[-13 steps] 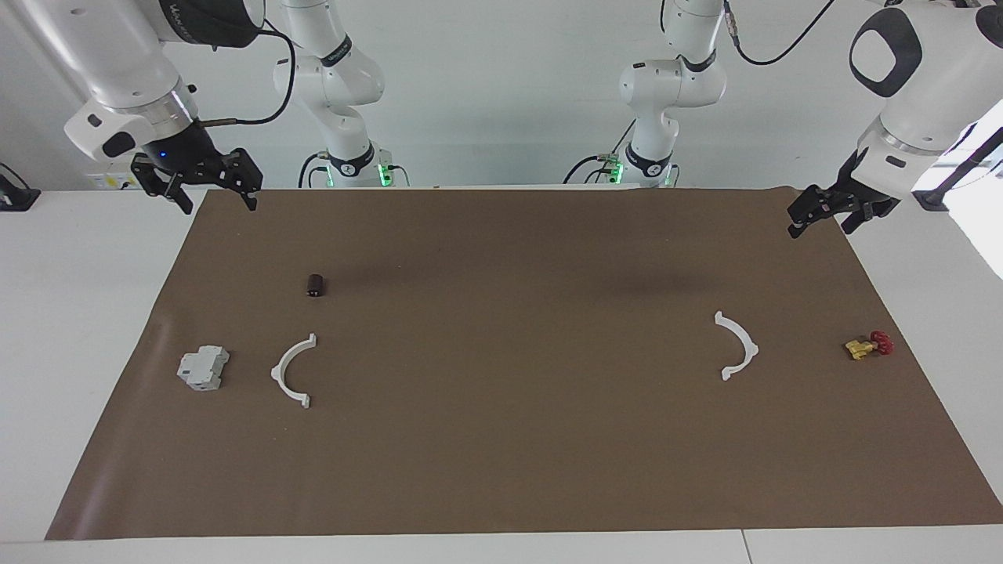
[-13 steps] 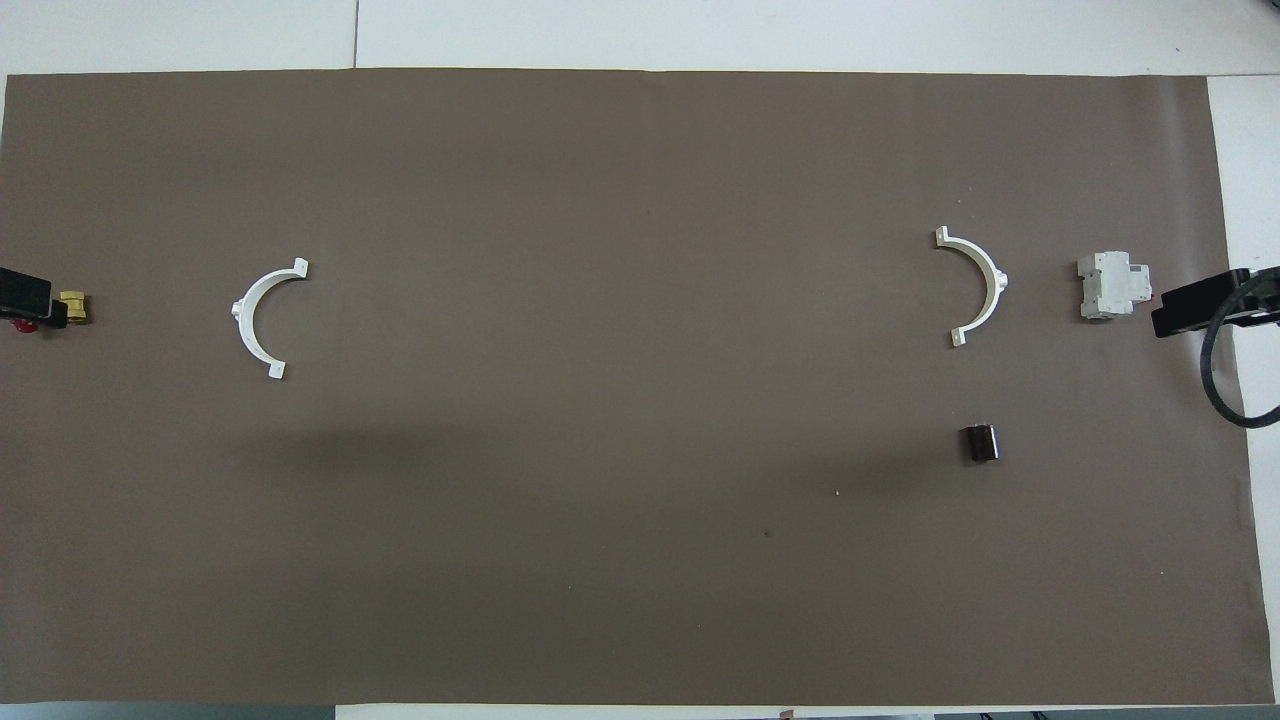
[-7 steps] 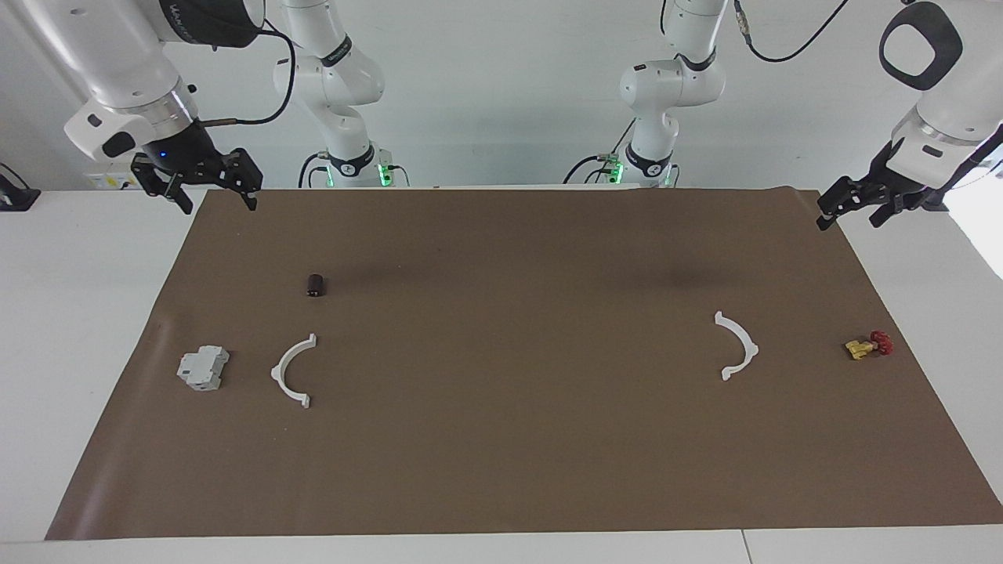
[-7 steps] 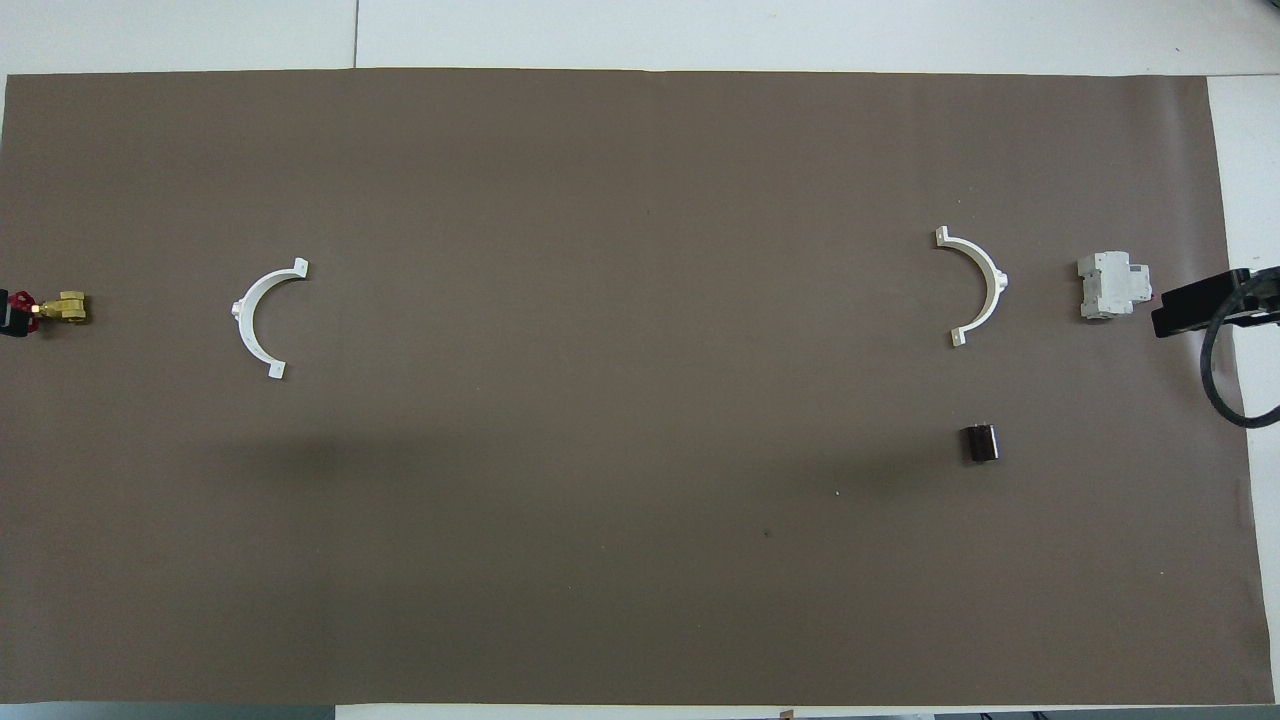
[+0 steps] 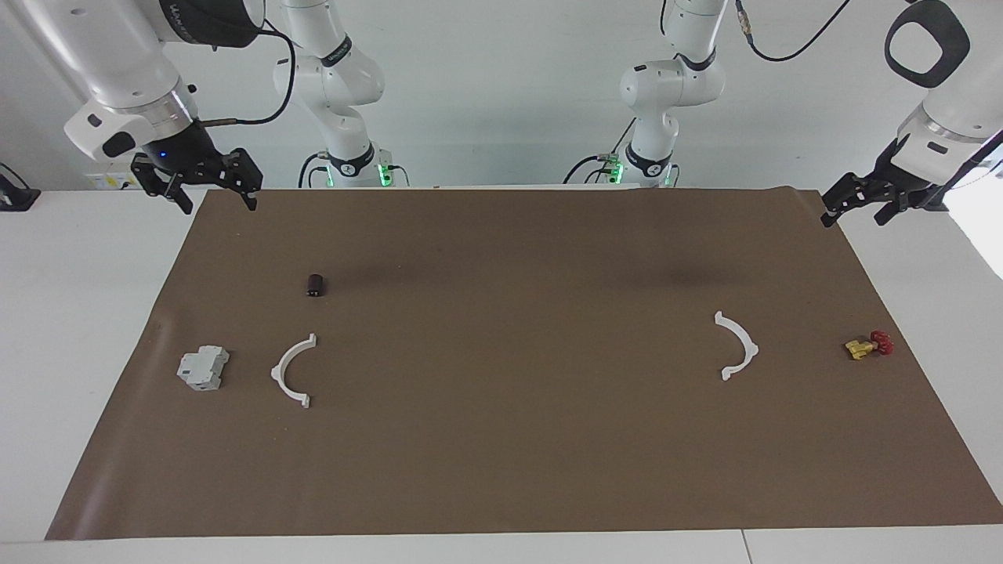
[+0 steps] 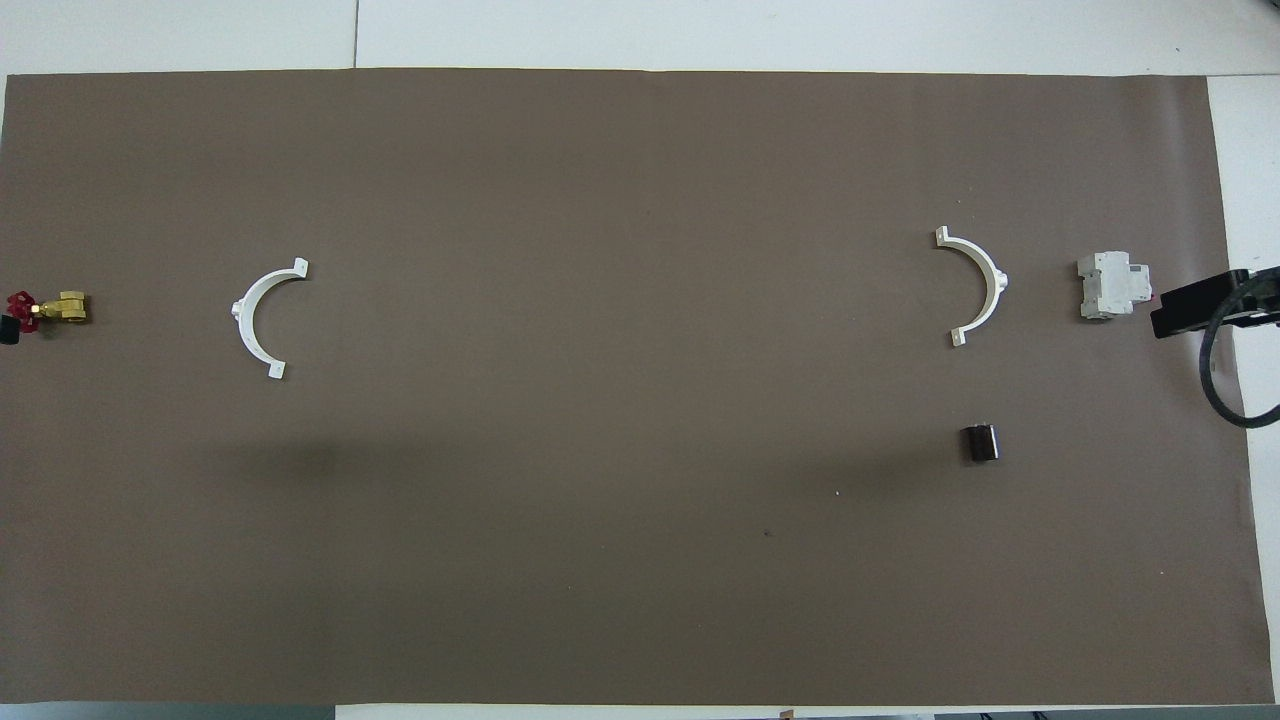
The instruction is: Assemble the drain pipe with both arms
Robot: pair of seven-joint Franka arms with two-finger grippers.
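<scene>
The drain pipe lies as two separate white half-ring arcs, flat on the brown mat and far apart. One arc is toward the right arm's end. The other arc is toward the left arm's end. My right gripper hangs open and empty over the mat's edge at its own end. My left gripper is open and empty in the air over the mat's edge at its end. Only a sliver of it shows in the overhead view.
A grey blocky part lies beside the arc at the right arm's end. A small dark cylinder lies nearer the robots than that arc. A yellow-and-red valve lies near the mat's edge at the left arm's end.
My left gripper has moved slightly outward toward its own end, uncovering more of the valve in the overhead view. The right arm and all parts have not moved.
</scene>
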